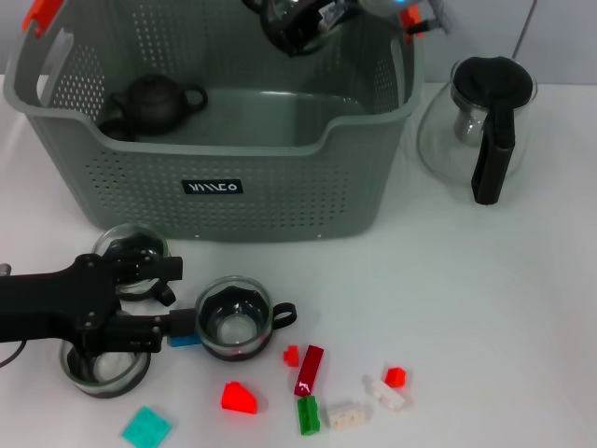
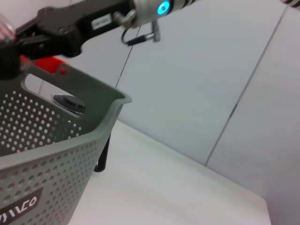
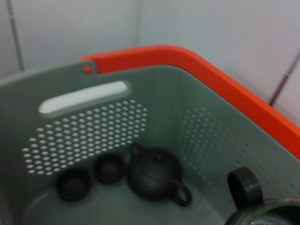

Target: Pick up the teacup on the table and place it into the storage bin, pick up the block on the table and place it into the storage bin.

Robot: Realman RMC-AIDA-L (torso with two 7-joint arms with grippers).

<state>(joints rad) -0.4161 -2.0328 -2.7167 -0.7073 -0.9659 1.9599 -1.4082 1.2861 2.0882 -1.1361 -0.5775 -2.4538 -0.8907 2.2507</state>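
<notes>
Landmark: storage bin [image 1: 233, 159], grey-green perforated basket on the white table [image 1: 504, 308]; all places given from it.

Right gripper [image 1: 297, 26]: above the bin's far rim, toward its right corner, carrying a glass teacup [image 1: 291, 28]. Fingers closed on the cup; the wrist view shows the cup's rim and black handle [image 3: 243, 185] over the bin's interior.

Left gripper [image 1: 140, 303]: in front of the bin, well above the table, fingers spread over the glass cups there, holding nothing.

Bin contents: dark teapot [image 3: 157, 176] and two small dark cups [image 3: 110, 168] on the floor by the left wall.

Still outside: glass teacup [image 1: 235, 317] just in front of the bin; red block [image 1: 309, 370] and other loose blocks further forward. Glass pot [image 1: 480, 121] beside the bin's right wall.

Step in hand (judged): releasing the carried cup into the bin.

How to do it well: lower inside the walls before opening; aim for the bare floor right of the teapot; keep the cup upright, glass on pottery could chip.
</notes>
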